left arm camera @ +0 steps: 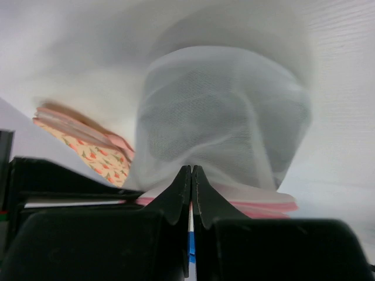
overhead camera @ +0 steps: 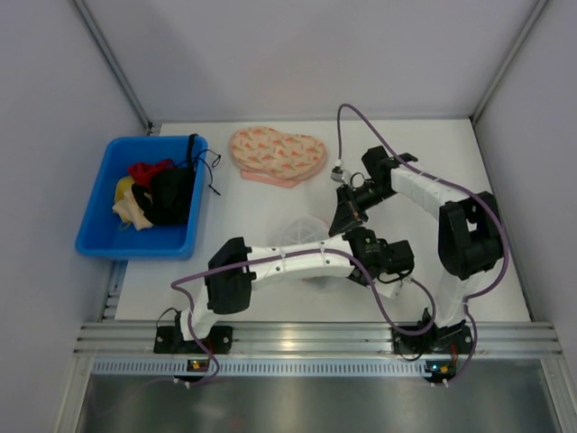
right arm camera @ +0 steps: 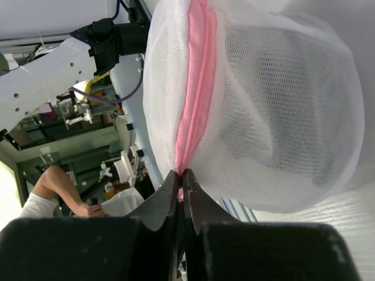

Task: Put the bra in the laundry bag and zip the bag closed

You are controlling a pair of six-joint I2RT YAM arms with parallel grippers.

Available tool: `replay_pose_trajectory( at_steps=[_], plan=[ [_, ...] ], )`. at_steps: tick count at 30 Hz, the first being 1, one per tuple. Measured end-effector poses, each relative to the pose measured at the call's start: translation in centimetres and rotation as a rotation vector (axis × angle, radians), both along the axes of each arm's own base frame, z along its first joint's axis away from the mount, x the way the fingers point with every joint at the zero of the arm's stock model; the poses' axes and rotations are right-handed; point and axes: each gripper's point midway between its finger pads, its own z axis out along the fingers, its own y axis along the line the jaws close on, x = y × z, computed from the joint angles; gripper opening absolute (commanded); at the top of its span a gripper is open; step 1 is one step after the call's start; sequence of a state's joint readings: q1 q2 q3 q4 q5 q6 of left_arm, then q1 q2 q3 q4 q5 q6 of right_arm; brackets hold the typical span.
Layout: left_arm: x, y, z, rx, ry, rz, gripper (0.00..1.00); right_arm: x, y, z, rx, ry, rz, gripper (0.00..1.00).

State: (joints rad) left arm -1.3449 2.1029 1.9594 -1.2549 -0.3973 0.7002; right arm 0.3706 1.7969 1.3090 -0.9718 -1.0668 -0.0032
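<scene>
Pinching the laundry bag, left gripper closed on its rim, right gripper closed on its pink zip.

White mesh laundry bag has pink zip; heart cloth peach, red-patterned; bin blue; bra black.

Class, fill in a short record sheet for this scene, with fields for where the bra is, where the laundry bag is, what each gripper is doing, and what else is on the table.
bra: black fabric lying in the blue bin, not in the bag
laundry bag: white mesh, between the two arms, gripped by both
left gripper: shut on the bag's edge
right gripper: shut on the end of the pink zip
also on table: heart-shaped cloth, peach-pink and patterned, at the far side
</scene>
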Motion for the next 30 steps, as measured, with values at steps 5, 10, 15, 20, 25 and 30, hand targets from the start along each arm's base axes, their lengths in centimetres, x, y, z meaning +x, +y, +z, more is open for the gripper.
replay_pose_trajectory(
  at_steps=[5,10,15,20,25,30],
  plan=[
    [-2.7,0.5,-1.9,0.043,0.047,-0.023,0.0,2.5,0.9,0.3,0.015,-0.059,-0.002,0.0],
    [-4.9,0.3,-2.5,0.037,0.088,-0.029,0.0,4.3,1.6,0.2,0.017,-0.066,-0.01,0.0],
    [-5.0,0.5,-2.0,0.008,0.099,0.003,0.0,4.5,1.8,0.1,0.013,-0.051,-0.017,0.45],
    [-4.8,0.6,-2.1,0.0,0.107,0.026,0.0,4.6,1.1,-0.2,-0.012,-0.079,-0.019,0.86],
    [-4.2,0.7,-2.0,-0.005,0.103,0.042,0.0,4.4,-1.3,0.9,-0.045,-0.125,-0.03,0.85],
    [-2.8,0.3,-0.9,-0.033,0.081,0.052,0.0,3.0,-3.1,1.3,-0.044,-0.143,-0.03,0.69]
  ],
)
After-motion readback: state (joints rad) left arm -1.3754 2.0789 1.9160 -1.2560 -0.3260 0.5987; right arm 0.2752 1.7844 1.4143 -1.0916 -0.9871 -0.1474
